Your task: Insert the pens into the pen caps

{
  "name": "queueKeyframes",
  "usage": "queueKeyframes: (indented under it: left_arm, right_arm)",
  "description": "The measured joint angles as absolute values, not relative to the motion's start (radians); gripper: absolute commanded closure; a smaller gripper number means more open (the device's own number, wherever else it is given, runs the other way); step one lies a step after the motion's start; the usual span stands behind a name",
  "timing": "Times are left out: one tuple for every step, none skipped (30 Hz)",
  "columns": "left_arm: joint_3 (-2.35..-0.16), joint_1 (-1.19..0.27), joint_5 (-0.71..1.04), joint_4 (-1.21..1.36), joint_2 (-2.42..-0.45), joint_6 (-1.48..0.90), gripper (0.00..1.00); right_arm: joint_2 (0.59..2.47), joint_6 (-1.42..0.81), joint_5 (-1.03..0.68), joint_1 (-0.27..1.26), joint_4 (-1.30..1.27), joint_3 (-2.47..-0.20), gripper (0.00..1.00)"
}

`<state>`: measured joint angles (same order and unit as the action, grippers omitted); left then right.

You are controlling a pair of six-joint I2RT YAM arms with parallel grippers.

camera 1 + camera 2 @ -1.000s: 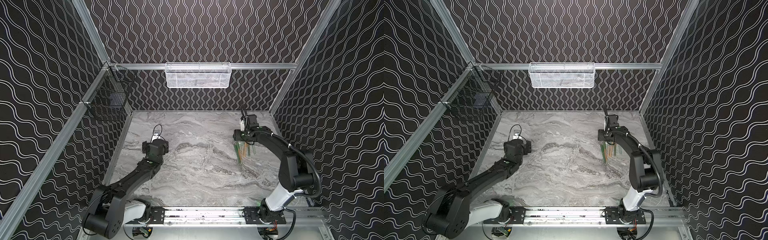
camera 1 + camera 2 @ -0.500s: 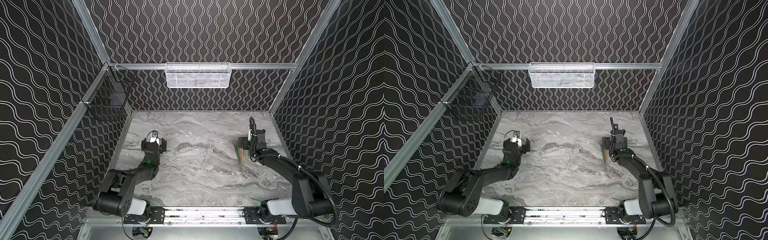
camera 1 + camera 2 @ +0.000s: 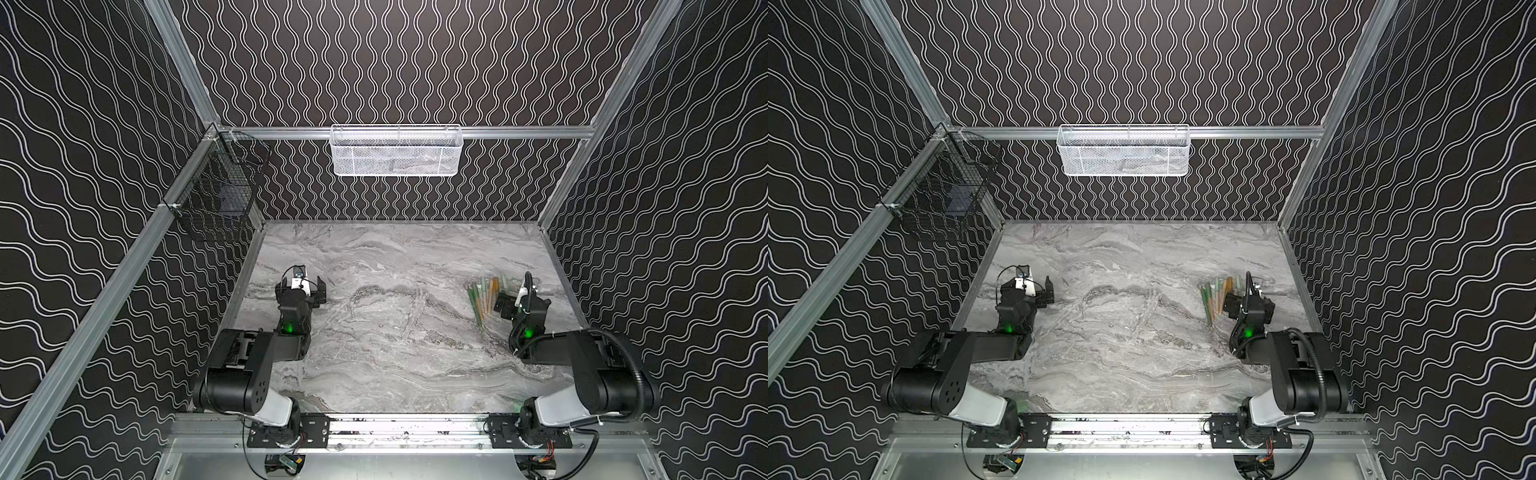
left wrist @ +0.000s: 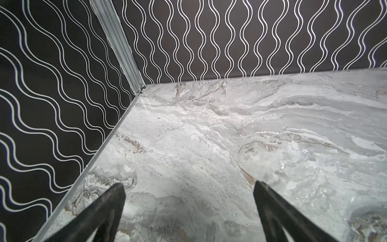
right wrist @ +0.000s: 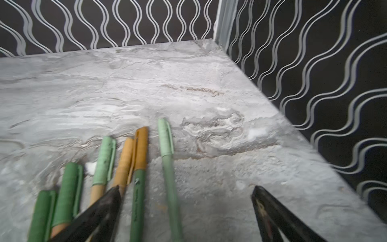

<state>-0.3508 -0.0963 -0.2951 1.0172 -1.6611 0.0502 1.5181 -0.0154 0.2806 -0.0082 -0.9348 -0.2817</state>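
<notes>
the left gripper (image 3: 302, 284) is open and empty at the left of the table (image 3: 395, 345), well apart from the pens (image 3: 481, 300). these lie side by side, long axis front to back, caps (image 5: 164, 136) on at the far end, just left of the open, empty right gripper (image 5: 186, 188), the nearer one.

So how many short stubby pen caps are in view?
6, each on a pen, on the grey marble tabletop beside the right gripper: dark green cap, second dark green cap, pale green cap, tan cap, orange cap, last pale green cap.
</notes>
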Motion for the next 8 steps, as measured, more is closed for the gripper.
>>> queueKeyframes:
  left_arm:
    - [-0.351, -0.097, -0.294, 1.022, -1.662, 0.050, 0.01]
    - [-0.351, -0.097, -0.292, 1.024, -1.662, 0.050, 0.01]
    - [-0.351, -0.097, -0.292, 1.024, -1.662, 0.050, 0.01]
    - [-0.351, -0.097, -0.291, 1.024, -1.663, 0.050, 0.01]
    - [-0.351, -0.097, -0.291, 1.027, -1.664, 0.050, 0.01]
    - [-0.352, -0.097, -0.290, 1.027, -1.664, 0.050, 0.01]
    - [-0.352, -0.097, -0.285, 1.027, -1.664, 0.050, 0.01]
    - [-0.352, -0.097, -0.284, 1.029, -1.664, 0.050, 0.01]
  right_arm:
    - [1.529, -0.016, 0.270, -0.012, -0.980, -0.270, 0.01]
    - [1.541, -0.019, 0.269, -0.016, -1.025, -0.260, 0.00]
    - [1.542, -0.022, 0.266, -0.018, -1.037, -0.257, 0.01]
    - [1.539, -0.030, 0.258, -0.020, -1.045, -0.258, 0.01]
    - [1.536, -0.036, 0.251, -0.020, -1.055, -0.259, 0.00]
    - [1.534, -0.036, 0.249, -0.020, -1.072, -0.259, 0.00]
    - [1.538, -0.036, 0.249, -0.020, -1.095, -0.258, 0.00]
    - [1.542, -0.036, 0.247, -0.020, -1.118, -0.254, 0.00]
